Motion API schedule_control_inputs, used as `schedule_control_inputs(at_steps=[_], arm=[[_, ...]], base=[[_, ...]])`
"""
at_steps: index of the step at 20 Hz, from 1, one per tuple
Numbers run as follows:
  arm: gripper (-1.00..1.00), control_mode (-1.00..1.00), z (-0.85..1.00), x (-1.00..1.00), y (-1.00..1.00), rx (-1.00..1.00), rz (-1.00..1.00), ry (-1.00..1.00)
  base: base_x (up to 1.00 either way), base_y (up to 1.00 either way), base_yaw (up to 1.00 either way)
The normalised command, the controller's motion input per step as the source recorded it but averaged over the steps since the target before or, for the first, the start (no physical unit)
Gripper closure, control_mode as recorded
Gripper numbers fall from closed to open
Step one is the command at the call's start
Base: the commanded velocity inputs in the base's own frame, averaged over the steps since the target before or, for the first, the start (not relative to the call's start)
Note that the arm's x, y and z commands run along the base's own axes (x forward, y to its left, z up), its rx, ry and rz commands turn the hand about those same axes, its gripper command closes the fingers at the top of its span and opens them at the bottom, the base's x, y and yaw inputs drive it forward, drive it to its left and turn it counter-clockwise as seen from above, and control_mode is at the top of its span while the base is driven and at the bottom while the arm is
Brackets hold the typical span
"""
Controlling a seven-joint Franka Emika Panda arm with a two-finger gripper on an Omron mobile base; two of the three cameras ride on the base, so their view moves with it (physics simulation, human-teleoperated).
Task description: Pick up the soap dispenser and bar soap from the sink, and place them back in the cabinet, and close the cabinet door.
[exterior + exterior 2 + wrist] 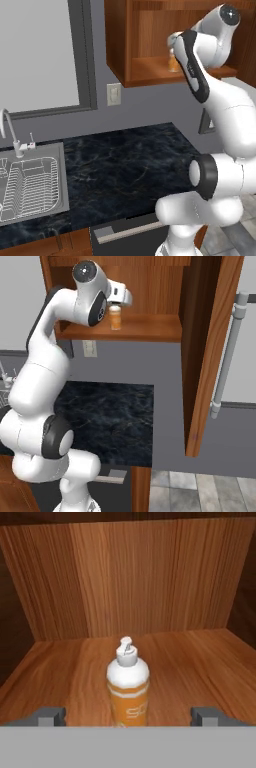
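The fingers stand wide apart, gripping nothing, either side of the soap dispenser. We take the cabinet as reference: its cabinet door hangs open; the soap dispenser stands upright on its floor. We judge placement complete; next, withdraw and fetch the bar soap.

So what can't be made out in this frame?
- Bar soap: cannot be located; the sink is cut off by the left base view's left edge.
- Soap dispenser base: hidden under the hand view's bottom band.
- Dispenser in the left base view: mostly behind the arm.
- Cabinet door front: seen edge-on, right base view.
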Motion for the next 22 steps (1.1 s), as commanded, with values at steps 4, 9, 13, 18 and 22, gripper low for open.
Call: schedule_control_inputs(at_steps=[4, 9, 13, 18, 22], arm=[[-1.00, -1.00, 0.00, -1.00, 0.10, 0.00, 0.00, 0.00], [-1.00, -1.00, -0.08, -1.00, 0.38, -0.01, 0.00, 0.00], [-1.00, -1.00, -0.01, -0.83, 0.49, 0.00, 0.00, 0.00], [-1.00, -1.00, 0.00, -0.62, 0.45, 0.00, 0.00, 0.00], [-1.00, -1.00, 0.00, -0.61, 0.40, 0.00, 0.02, 0.03]], base=[[0.00, 0.00, 0.00], [0.00, 0.00, 0.00], [0.00, 0.00, 0.00], [0.00, 0.00, 0.00], [0.00, 0.00, 0.00]])
